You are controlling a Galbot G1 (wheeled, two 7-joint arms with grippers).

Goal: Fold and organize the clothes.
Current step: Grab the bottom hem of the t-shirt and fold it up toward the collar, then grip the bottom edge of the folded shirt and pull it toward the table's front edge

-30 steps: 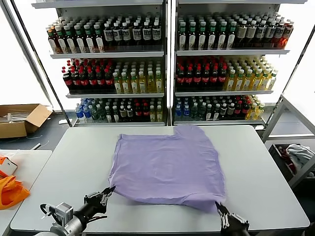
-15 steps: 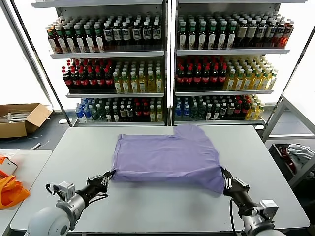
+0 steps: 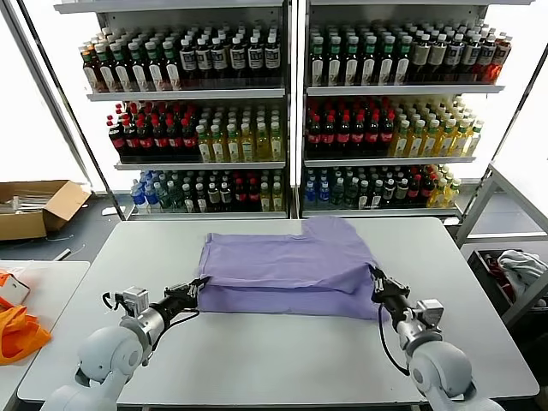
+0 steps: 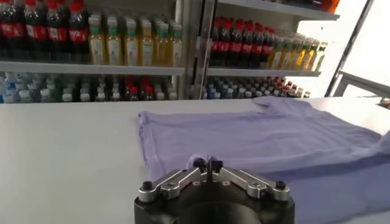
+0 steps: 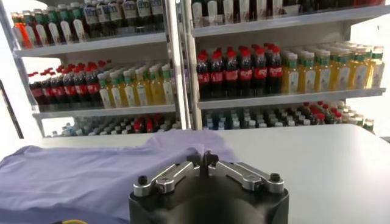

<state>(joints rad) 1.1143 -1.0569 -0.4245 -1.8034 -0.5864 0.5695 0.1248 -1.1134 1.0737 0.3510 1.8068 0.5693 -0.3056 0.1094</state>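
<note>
Grey table (image 3: pixel 257 360) before drink shelves (image 3: pixel 291 111). Head view: T-shirt (image 3: pixel 287 270) mid-table, being folded, near half going over far half. Left gripper (image 3: pixel 195 287) at shirt's left edge, right gripper (image 3: pixel 374 278) at its right edge; jaws slightly open, any hold impossible to tell. Orange fabric (image 3: pixel 19 330) on side table left of main table.

Left wrist view: T-shirt (image 4: pixel 274 140) on table beyond gripper (image 4: pixel 208 163), fingertips near together, nothing seen between.

Right wrist view: T-shirt (image 5: pixel 97 173) beyond gripper (image 5: pixel 206 157), tips near together, grip unclear.
</note>
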